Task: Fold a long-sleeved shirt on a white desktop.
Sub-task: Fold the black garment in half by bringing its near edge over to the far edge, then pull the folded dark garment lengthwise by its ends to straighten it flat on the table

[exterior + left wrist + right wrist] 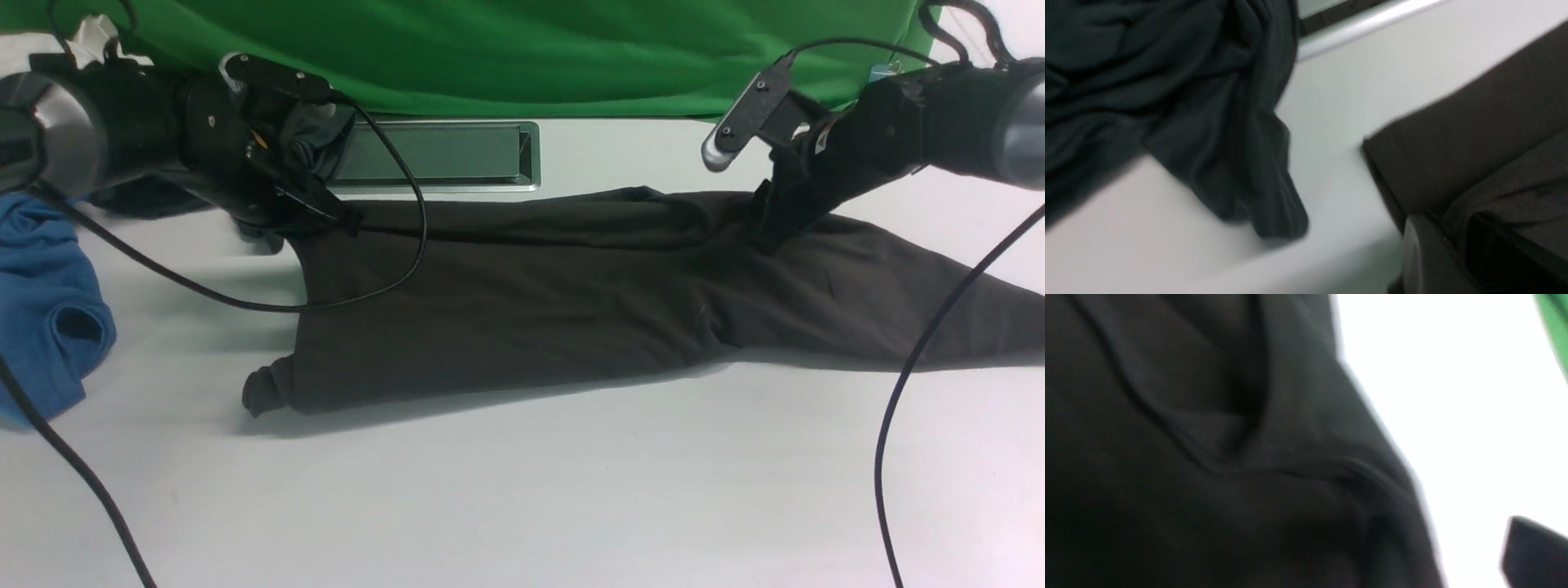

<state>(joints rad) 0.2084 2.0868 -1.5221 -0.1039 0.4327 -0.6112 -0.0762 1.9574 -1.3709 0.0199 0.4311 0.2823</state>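
White desk (522,490): the left tool (339,216) is opening over the far edge of the long-sleeved shirt (522,310). Whether the right tool (767,233) grips is unclear; its wrist view is blurred.

Matt knit shirt (522,310), smooth white desktop (522,490)

Blurred dark shirt (1208,457), white desktop (1453,396)

Free room: the near band of the smooth white worktop (522,506) lies open from left to right.

Obstacles:
- A dark brown-black knit long-sleeved shirt (522,310) spans mid-worktop to the right edge.
- A crumpled blue shirt (41,302) lies at left.
- A black cable (269,309) loops over the left end of the dark shirt.
- A second black cable (898,384) crosses its right sleeve.
- A dark grey-teal garment (1188,102) lies far left beside the grey rectangular inset hatch (441,155).
- A green cloth backdrop (522,49) closes the far side.
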